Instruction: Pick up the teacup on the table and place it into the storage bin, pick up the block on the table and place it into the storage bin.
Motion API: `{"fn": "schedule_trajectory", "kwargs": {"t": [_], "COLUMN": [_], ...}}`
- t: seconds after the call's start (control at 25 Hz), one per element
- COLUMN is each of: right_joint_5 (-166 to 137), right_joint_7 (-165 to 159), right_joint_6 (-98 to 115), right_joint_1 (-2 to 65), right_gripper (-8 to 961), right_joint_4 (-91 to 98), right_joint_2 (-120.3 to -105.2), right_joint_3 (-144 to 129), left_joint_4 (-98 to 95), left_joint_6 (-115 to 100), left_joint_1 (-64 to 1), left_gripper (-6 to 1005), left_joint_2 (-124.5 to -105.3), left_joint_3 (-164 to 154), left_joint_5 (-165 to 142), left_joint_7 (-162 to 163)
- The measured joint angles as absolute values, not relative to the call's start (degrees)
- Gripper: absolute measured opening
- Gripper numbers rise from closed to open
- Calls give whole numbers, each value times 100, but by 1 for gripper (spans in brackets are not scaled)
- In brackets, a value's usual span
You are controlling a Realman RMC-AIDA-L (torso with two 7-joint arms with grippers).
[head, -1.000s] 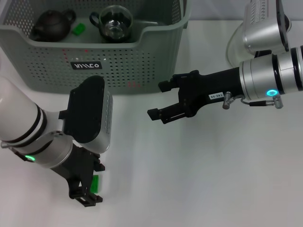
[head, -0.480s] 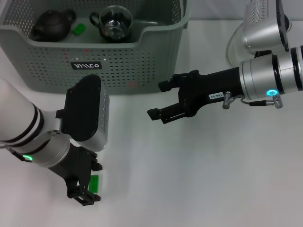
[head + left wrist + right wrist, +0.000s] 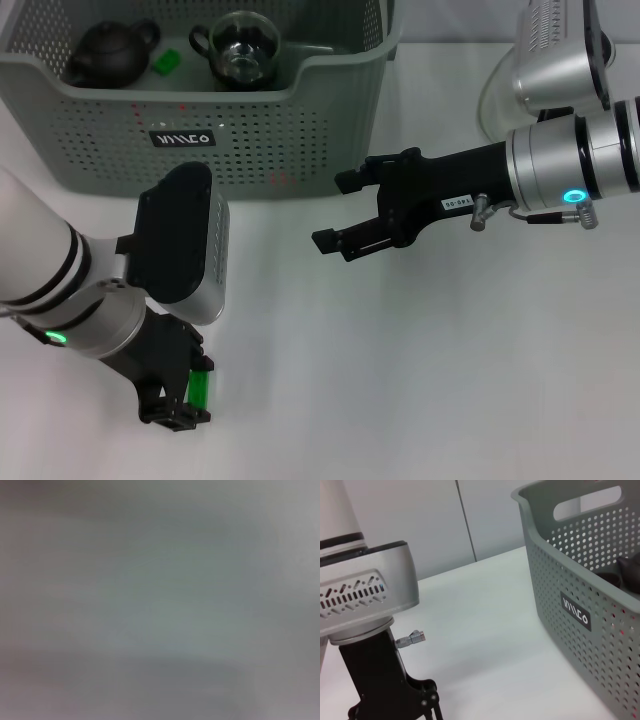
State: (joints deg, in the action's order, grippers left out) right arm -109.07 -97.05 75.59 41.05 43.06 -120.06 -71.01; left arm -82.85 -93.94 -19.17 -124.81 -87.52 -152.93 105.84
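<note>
From the head view, the left tool is pointing down at the near left part of the white surface, its black fingers closed around a small bright green block. Whether the block is touching the surface or is just off it, I cannot tell. The block is showing as a narrow upright green piece between the fingertips.

The right tool is hanging over the middle of the surface with its two fingers apart and nothing between them, pointing left, past the front of the storage bin.

The bin is sitting at the far left, grey-green, its walls full of small holes, its front rim dipping low, a small black label with white marks on the front wall. Inside it are lying a dark teapot, a second small green piece and a clear glass teacup with a dark handle.

The right wrist view is giving what the head view does not: the bin's end wall with its handle slot, the label seen side on, and the left arm's silver housing above its black tool mount, near the bin. The left wrist view is showing only a grey blur, with nothing to make out.
</note>
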Motion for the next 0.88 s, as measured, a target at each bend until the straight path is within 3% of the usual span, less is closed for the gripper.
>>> {"fn": "schedule_trajectory", "kwargs": {"t": [0.32,0.44,0.88], "right_joint_5": [-10884,-10884,-10892], "right_joint_7": [-9697,-9696,-9694], "right_joint_6": [7578,7582,7598], "right_joint_1": [4094,4094,4071], "right_gripper": [955,955,955], "right_joint_4": [4318,4319,4326], "right_joint_2": [-12006,-12006,-12006], "right_joint_3": [-7101,-7102,-7102], "left_joint_4": [-8305,-8311,-8885], "left_joint_6": [-9393,-9401,-10053], "left_joint_1": [-1893,-1890,-2004], "left_gripper": [515,408,409], "left_joint_2": [-12481,-12480,-12454], "left_joint_3": [-8719,-8703,-7702], "left_joint_5": [-15293,-15293,-14849], "left_joint_7": [10487,10499,10523]}}
